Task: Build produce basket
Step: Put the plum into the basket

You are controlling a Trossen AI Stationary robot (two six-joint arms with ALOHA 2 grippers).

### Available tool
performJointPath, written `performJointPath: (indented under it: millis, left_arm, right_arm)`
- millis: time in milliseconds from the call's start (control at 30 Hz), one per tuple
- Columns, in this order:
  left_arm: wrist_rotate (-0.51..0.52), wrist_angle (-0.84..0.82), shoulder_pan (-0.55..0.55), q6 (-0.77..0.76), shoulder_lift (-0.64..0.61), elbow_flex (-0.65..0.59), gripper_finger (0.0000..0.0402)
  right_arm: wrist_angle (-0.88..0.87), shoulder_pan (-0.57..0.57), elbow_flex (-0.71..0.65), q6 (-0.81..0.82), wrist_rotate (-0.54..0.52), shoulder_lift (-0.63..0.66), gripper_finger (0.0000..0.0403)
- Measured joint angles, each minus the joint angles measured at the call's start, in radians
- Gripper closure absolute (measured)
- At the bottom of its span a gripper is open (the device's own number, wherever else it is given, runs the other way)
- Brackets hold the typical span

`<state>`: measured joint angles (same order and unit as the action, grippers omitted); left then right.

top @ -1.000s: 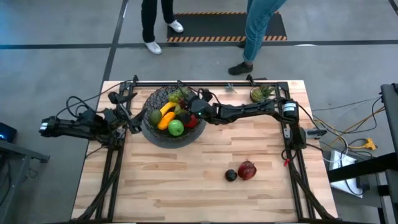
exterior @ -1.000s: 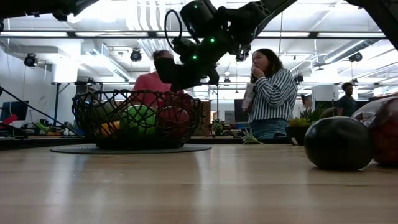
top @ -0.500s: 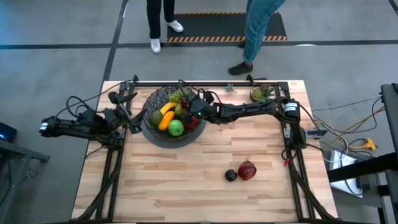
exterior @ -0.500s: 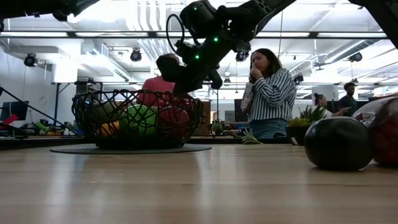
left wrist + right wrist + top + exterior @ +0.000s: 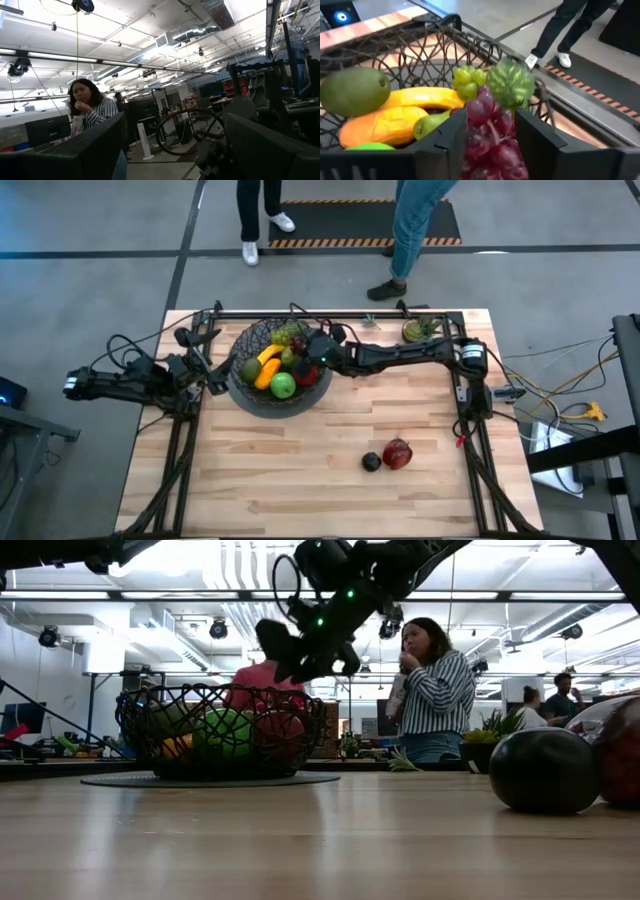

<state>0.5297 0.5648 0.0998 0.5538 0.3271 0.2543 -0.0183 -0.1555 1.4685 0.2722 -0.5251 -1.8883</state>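
Basket of black wire mesh (image 5: pixel 272 395), round and wide, sat at the table's far left. Left of it the left gripper (image 5: pixel 207 378) idled, its jaws spread and empty. Inside lay a yellow banana (image 5: pixel 422 97), green apple (image 5: pixel 283 386) and green grapes (image 5: pixel 466 79). Over its right rim the right gripper (image 5: pixel 490 145) was opening to release dark red grapes (image 5: pixel 487 132). Well right of the basket, a red apple (image 5: pixel 397 452) and small black fruit (image 5: pixel 371 462) waited.

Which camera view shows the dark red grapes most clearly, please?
The right wrist view: the dark red grapes fill the gap between the right gripper fingers, above the basket. The high view hides them under that gripper. The low and left wrist views do not show them.
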Motion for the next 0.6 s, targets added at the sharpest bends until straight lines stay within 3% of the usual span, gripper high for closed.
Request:
performJointPath:
  millis: [267,500,600]
  left_arm:
    - [-0.015,0.001,0.0,-0.042,0.013,0.0,0.0079]
    - [-0.287,-0.002,0.0,-0.16,0.086,0.029,0.0079]
    - [-0.33,0.001,0.0,-0.23,0.128,0.057,0.0079]
  right_arm:
    - [-0.151,0.018,0.0,-0.04,0.007,0.114,0.0218]
    - [-0.301,0.122,-0.05,-0.104,0.008,0.289,0.0227]
    - [-0.291,0.191,-0.126,-0.138,0.009,0.363,0.0232]
